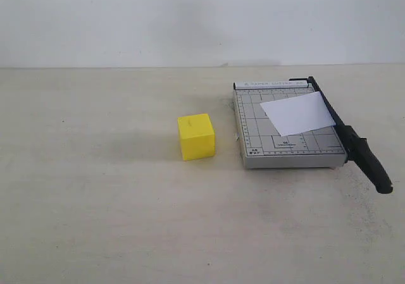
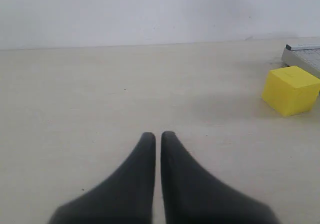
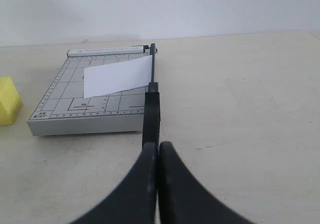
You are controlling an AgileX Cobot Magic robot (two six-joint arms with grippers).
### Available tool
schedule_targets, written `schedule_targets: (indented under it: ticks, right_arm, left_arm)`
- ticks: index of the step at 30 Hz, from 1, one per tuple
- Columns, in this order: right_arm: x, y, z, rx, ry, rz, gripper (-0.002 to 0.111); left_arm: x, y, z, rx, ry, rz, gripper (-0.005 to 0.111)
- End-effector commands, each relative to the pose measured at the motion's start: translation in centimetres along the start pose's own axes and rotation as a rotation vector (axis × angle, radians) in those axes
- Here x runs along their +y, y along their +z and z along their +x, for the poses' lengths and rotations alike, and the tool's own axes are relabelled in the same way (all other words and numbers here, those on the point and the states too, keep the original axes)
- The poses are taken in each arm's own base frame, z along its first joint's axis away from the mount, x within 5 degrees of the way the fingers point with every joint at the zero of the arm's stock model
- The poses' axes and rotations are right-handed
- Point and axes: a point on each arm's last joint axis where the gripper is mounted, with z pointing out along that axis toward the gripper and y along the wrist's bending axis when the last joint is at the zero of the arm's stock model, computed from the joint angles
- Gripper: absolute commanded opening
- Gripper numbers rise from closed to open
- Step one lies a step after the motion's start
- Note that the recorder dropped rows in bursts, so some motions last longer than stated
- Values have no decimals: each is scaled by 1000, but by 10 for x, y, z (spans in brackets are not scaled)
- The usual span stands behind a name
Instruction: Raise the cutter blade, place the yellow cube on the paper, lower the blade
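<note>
The yellow cube (image 1: 196,136) stands on the table left of the grey trimmer board (image 1: 253,151). A white paper (image 1: 297,114) lies skewed on the board. The black cutter blade (image 1: 352,142) lies lowered along the board's right edge, its thick handle sticking out toward the front. Neither gripper shows in the exterior view. In the left wrist view my left gripper (image 2: 157,135) is shut on nothing, with the cube (image 2: 290,90) some way ahead and to one side. My right gripper (image 3: 158,145) is shut and empty, just short of the blade handle (image 3: 151,115), with paper (image 3: 118,77) beyond.
The beige tabletop (image 1: 95,202) stretches wide around the cube and board. A white wall (image 1: 190,18) closes the back. The board's ruler bar (image 3: 107,50) runs along its far edge.
</note>
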Motion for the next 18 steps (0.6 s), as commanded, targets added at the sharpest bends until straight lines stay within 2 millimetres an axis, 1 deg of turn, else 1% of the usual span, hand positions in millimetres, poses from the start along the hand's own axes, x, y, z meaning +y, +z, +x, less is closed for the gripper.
schedule_targets:
  ticks: [1, 6, 8, 9, 10, 11, 12, 16, 18]
  right_arm:
    - [0, -1, -1, -14, -6, -4, 0]
    - [0, -1, -2, -18, -6, -4, 0]
    - [0, -1, -4, -47, -1, -5, 0]
    - [1, -1, -6, -65, 56, -17, 0]
    - [3, -1, -7, -77, 192, -44, 0]
    - [6, -1, -9, -82, 367, -79, 0]
    - [7, -1, -9, -81, 477, -102, 0]
    - [9, -2, -10, -84, 567, -127, 0]
    - [9, -2, -10, -84, 569, -128, 0]
  left_arm:
    - [-1, -1, -2, -21, -16, 10, 4]
    - [-1, -1, -2, -21, -16, 10, 4]
    - [-1, -1, -2, -21, -16, 10, 4]
    - [-1, -1, -2, -21, -16, 10, 4]
    - [-1, -1, -2, -21, -16, 10, 4]
    - [-1, -1, -2, -21, -16, 10, 4]
    - [-1, -1, -2, -21, -16, 10, 4]
    - [-1, -1, -2, -21, -16, 10, 4]
    - [-1, -1, -2, -21, -16, 10, 4]
